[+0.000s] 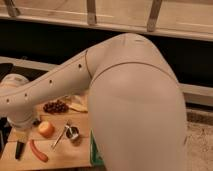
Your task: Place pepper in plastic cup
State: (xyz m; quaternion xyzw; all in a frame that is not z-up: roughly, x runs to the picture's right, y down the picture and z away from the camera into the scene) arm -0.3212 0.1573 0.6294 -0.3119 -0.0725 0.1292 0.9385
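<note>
The wood table [65, 156] sits low on the L side, light brown & smooth. An orange fruit [46, 129] lies on it. The pepper [38, 150] lies flat on the table just below the fruit & a bit L of it, not touching it. The gripper [21, 134] hangs just L of the fruit & isn't holding the pepper; can't tell if it's spread or pressed together. A small metal cup [74, 133] stands near the fruit on its R. Dark grapes [55, 106] lie above the fruit. A black tool [20, 149] lies below the fruit, further L. A green tray [94, 155] edge shows R of the fruit, past the cup. The big white arm [125, 100] fills most of the view. Far above the fruit: a dark wall [50, 45] & grey posts [91, 12]. Far R of it: speckled floor [200, 145]
</note>
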